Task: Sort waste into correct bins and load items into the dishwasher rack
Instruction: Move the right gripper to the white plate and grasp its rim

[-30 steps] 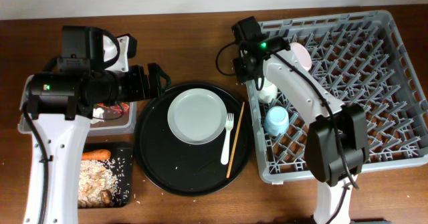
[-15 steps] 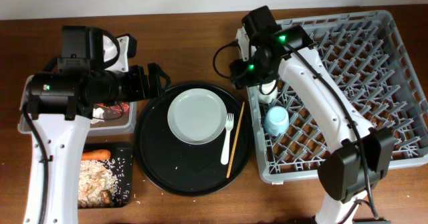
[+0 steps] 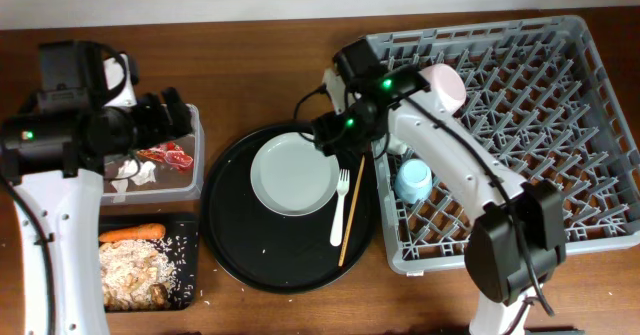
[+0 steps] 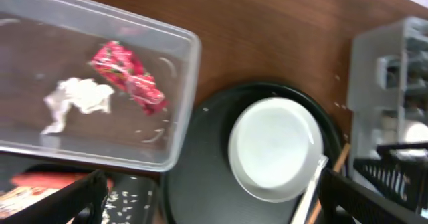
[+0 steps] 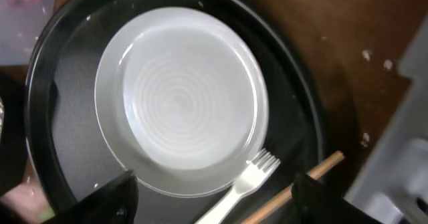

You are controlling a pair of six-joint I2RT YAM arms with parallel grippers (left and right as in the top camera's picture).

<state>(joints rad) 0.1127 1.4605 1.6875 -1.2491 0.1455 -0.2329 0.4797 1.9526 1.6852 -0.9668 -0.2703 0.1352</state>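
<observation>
1. Right wrist view: right gripper [image 5: 212, 180], jaws spread wide and empty, hangs over the near edge of the pale grey-green plate [image 5: 180, 100].
2. White plastic fork [image 5: 241, 184] lies tines-up against the plate's near right rim, between the two fingers.
3. Wooden chopsticks [image 5: 294, 190] lie just right of the fork, close beside the right finger.
4. Round black tray [image 5: 73, 63] carries the plate, fork and chopsticks.
5. Overhead view: the dishwasher rack [image 3: 560, 125] stands right of the round tray. It holds a light blue cup [image 3: 414, 180] at its left edge and a pale pink bowl [image 3: 445, 83] further back.
6. Left wrist view: left gripper [image 4: 212, 184], fingers wide apart and holding nothing, hangs above the gap between the clear tub [image 4: 180, 117] and the round tray.
7. Clear tub contents: red snack wrapper [image 4: 128, 77] and, just left of it, the crumpled white tissue [image 4: 77, 98].
8. Overhead view: shallow black tray [image 3: 196, 265], nearer than the tub, holds the carrot [image 3: 130, 233] at its far end and rice scraps [image 3: 130, 270] below it.
</observation>
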